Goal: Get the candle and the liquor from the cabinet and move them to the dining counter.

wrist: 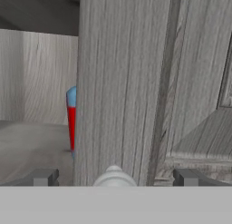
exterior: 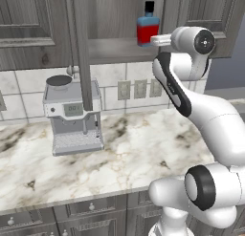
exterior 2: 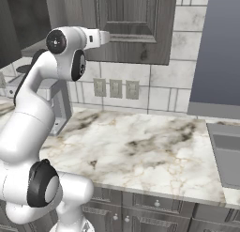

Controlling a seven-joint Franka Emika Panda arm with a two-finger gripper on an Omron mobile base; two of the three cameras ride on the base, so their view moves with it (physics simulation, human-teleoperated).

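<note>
Nearest item, hand view: claw (wrist: 113, 177), two dark finger tips spread wide apart, nothing between them but a small pale round knob (wrist: 113, 177) sitting low at centre, close against the lens. Directly behind the knob: the left stile of a cabinet (wrist: 122, 82) door, grey wood-grain, closed and seen face-on. Left of that stile: open cabinet interior, bare shelf floor, with the liquor (wrist: 71, 123) showing as a thin sliver of blue over red, the rest hidden behind the door. Right of the stile: the raised panel of the same door. Left base view, near to far: white arm (exterior: 206, 115) rising from lower right, its wrist level with the cabinet's bottom shelf; marble counter (exterior: 124, 154), wide free surface in front, front edge running above drawer fronts; coffee machine (exterior: 72, 115) at the counter's back left, against the tiled wall; three wall outlets (exterior: 139, 89) on the tiles; open cabinet door hanging down in front of the machine; liquor (exterior: 148, 26) upright on the shelf, set back from its front edge, just left of the wrist. Right base view: sink (exterior 2: 227, 153) at the counter's right end.
</note>
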